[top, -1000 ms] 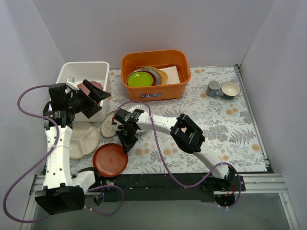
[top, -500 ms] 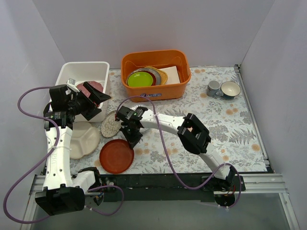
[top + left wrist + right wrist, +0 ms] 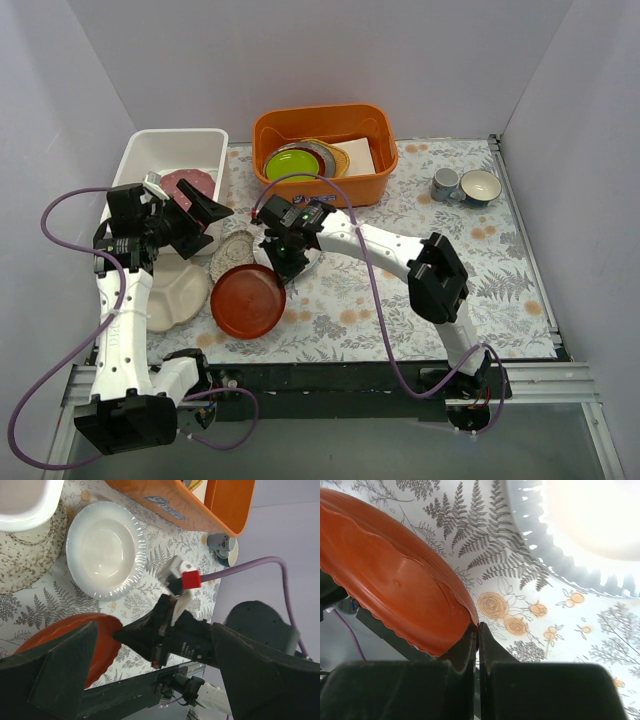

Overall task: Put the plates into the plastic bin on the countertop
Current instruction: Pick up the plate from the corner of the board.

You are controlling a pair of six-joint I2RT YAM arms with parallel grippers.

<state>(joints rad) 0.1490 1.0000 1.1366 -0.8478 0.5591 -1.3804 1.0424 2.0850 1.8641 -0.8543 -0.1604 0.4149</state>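
R end effector [image 3: 478, 627] is pinched shut on the rim of the red-orange plate [image 3: 248, 301], held tilted near the desk's [image 3: 470, 260] front-left edge, while L end effector [image 3: 214, 224] gapes wide, empty, by the plastic bin [image 3: 175, 134] at the back-left corner.

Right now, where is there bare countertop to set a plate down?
Bare countertop lies at the right, between the cups, the orange tub and the near edge. Crowded: below the white bin, the cream divided plate, speckled plate, striped plate and red-orange plate bunch together.
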